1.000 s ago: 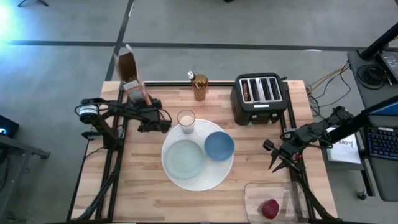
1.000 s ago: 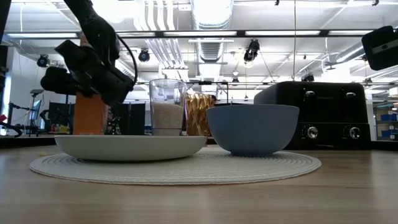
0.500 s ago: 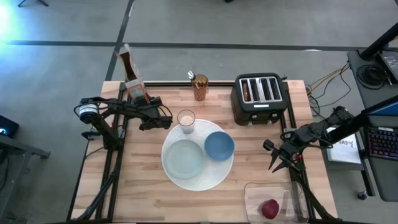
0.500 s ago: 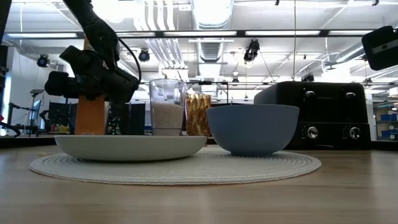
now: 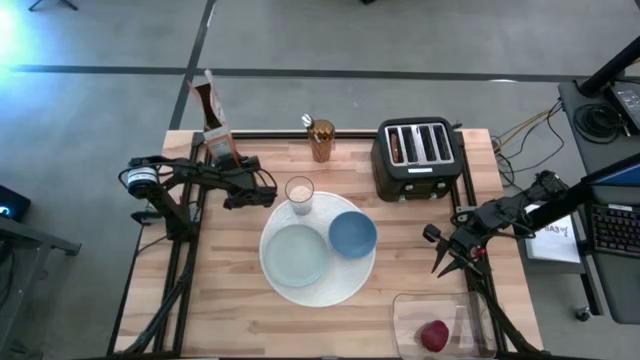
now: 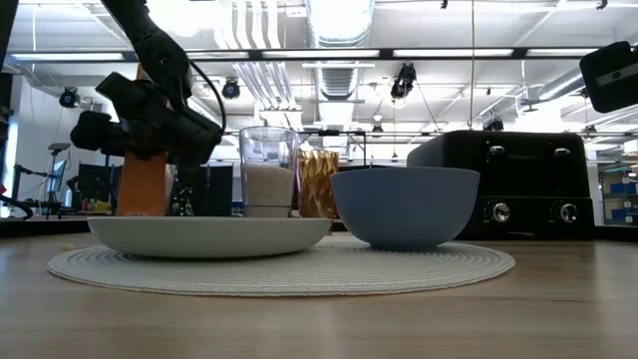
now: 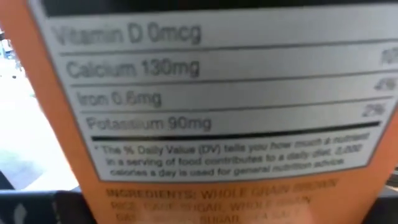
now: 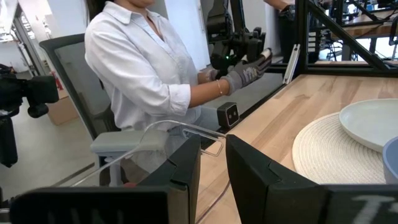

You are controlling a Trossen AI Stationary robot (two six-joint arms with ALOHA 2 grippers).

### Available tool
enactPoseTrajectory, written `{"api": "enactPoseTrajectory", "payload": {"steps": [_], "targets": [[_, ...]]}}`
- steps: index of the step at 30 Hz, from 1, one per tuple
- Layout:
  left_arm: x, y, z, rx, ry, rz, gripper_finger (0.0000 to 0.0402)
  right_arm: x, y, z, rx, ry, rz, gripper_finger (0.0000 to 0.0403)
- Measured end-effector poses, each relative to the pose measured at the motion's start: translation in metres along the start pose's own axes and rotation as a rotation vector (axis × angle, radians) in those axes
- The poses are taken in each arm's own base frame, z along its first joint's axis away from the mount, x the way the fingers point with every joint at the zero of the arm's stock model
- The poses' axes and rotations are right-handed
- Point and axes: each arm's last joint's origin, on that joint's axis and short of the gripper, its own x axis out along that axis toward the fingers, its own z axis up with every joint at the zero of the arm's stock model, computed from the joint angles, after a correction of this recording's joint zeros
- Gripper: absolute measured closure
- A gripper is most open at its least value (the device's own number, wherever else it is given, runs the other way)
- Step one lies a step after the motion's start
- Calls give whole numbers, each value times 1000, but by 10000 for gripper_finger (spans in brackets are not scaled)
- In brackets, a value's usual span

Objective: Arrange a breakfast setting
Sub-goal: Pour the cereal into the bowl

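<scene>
The orange-and-white cereal box [image 5: 212,118] stands tilted at the table's far left corner, and my left gripper [image 5: 232,160] is shut on its lower part. Its printed side [image 7: 205,112] fills the left wrist view. The large round white plate [image 5: 300,292] lies mid-table and bears the smaller pale plate [image 5: 297,254] and the blue bowl [image 5: 352,234]. The milk glass [image 5: 299,193] stands at its far rim. Brown toast [image 5: 400,148] sits in a toaster slot. The red fruit [image 5: 433,335] lies near right. My right gripper [image 5: 447,266] waits at the right edge, fingers narrowly apart, with nothing between them. My left gripper holds the cereal box by its lower part [image 5: 226,150], a finger on either side. The fingers reach it roughly level, from the table's near right. The box leans with its open top toward the far left; the plate hides its bottom in the low view.
The black four-slot toaster [image 5: 417,160] stands at the far right. A copper-coloured cup [image 5: 321,140] with a metal handle sticking out stands far centre. A clear container [image 5: 440,322] holds the fruit. Beyond the table's near side a person [image 8: 149,74] sits working hand controls.
My left gripper has swung a little toward the cereal box and taken hold of its lower part. The box has shifted slightly toward the table's right edge and turned about, leaning differently than before. My right arm kept still.
</scene>
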Motion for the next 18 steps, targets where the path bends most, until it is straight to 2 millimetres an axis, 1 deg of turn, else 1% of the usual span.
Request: {"api": "enactPoseTrajectory", "payload": {"steps": [14, 18], "targets": [[-2, 2, 0, 27, 5, -2, 135, 0, 0, 0, 0, 0, 0, 335], [-5, 4, 0, 63, 1, -10, 135, 0, 0, 0, 0, 0, 0, 335]]}}
